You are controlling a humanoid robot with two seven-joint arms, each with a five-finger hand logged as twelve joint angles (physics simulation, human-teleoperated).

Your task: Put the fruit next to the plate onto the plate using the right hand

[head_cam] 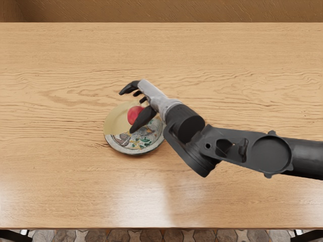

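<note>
Right robot hand (pixel 150 101) hangs over the plate (pixel 115 122), fingers (pixel 130 89) spread, thumb lying across the red fruit (pixel 133 113) with no visible clamp. Fruit sits inside the plate rim on the desk (pixel 60 60). Placement looks done; hand just needs to pull clear.

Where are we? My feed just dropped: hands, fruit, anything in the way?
Right hand open, low over the plate. Red fruit on the plate, beneath the hand. Left hand not in view. No obstruction seen.
</note>
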